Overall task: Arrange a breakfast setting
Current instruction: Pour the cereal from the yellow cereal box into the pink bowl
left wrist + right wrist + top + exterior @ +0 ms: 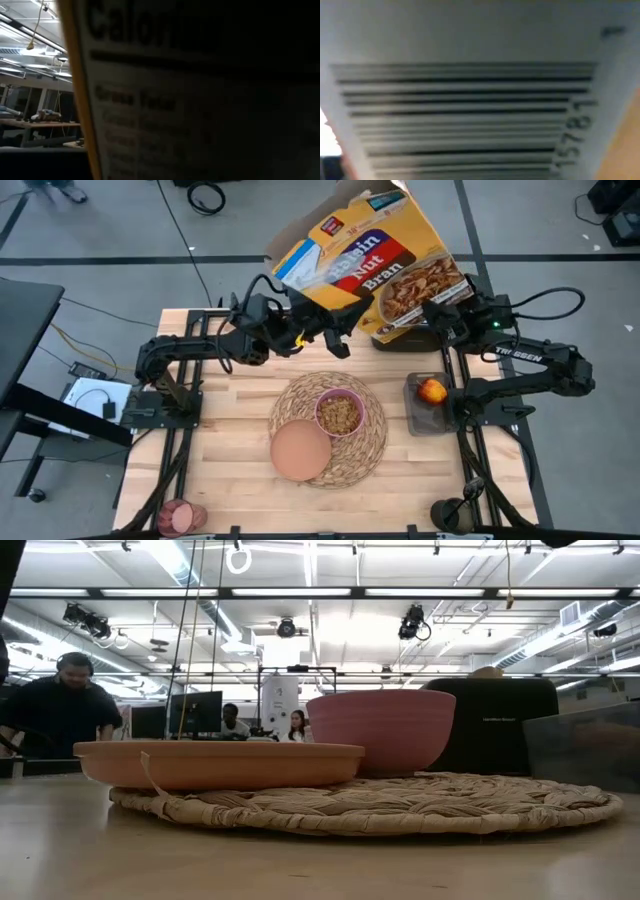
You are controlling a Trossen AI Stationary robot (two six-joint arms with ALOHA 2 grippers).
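Woven placemat (pixel 330 425) centred; table edges (pixel 230 470) open.

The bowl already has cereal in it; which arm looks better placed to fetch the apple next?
Probably the right. The red apple lies in a dark tray beside the right arm, while the left gripper is raised high beyond the round woven straw placemat. Both arms are at the yellow cereal box.
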